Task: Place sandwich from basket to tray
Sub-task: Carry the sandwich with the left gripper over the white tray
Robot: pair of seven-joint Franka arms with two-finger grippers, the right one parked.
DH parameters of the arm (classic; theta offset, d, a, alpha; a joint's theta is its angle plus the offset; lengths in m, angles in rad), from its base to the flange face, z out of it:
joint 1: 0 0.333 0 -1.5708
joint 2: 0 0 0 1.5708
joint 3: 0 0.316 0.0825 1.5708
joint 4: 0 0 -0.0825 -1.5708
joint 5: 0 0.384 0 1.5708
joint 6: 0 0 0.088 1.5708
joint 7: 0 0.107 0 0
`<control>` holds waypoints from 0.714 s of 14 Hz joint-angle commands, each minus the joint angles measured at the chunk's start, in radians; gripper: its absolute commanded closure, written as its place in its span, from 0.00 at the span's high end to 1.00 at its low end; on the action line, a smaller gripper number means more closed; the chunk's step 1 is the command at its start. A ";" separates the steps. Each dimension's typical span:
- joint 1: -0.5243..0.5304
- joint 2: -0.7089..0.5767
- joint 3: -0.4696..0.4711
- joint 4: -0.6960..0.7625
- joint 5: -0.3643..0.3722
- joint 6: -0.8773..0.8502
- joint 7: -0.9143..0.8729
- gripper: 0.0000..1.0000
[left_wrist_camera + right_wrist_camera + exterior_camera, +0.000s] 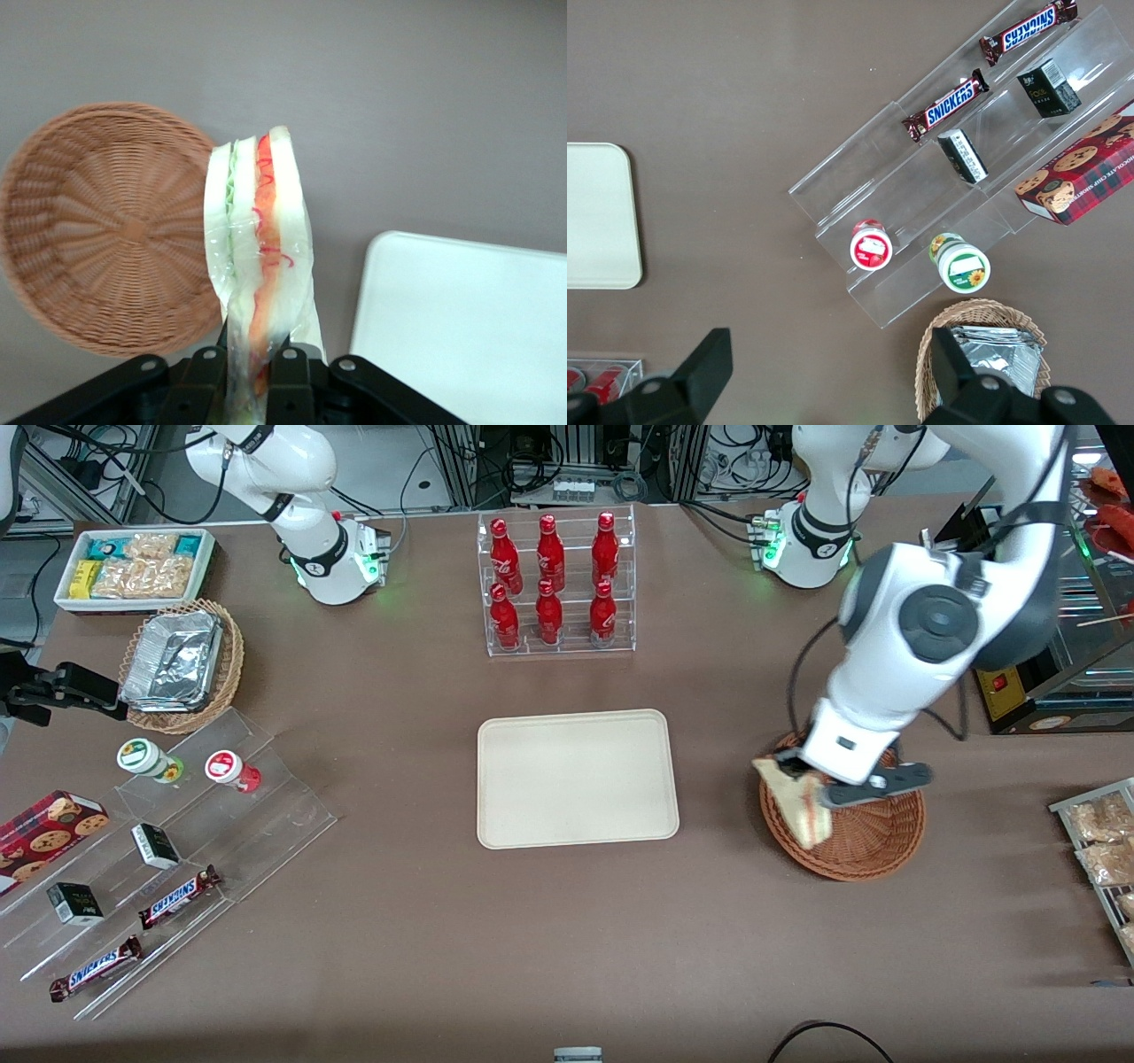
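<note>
My left gripper (819, 786) is shut on the sandwich (797, 802), a wrapped wedge of white bread with red and green filling, and holds it above the rim of the reddish-brown wicker basket (864, 841) on the side toward the tray. In the left wrist view the sandwich (257, 248) stands up between the two black fingers (288, 376), with the bare basket (106, 226) beside it and a corner of the tray (461, 328) close by. The cream tray (578, 777) lies flat at the table's middle with nothing on it.
A clear rack of red bottles (556, 584) stands farther from the front camera than the tray. A wire rack of packaged snacks (1103, 850) is at the working arm's end. Acrylic steps with snacks (159, 850), a tan basket with foil containers (177, 664) and a white snack bin (133, 567) lie toward the parked arm's end.
</note>
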 commanded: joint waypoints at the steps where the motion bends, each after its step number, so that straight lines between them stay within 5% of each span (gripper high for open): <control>1: -0.063 0.107 -0.065 0.121 0.025 -0.024 -0.018 0.00; 10: -0.316 0.395 -0.065 0.307 0.105 0.025 -0.141 0.00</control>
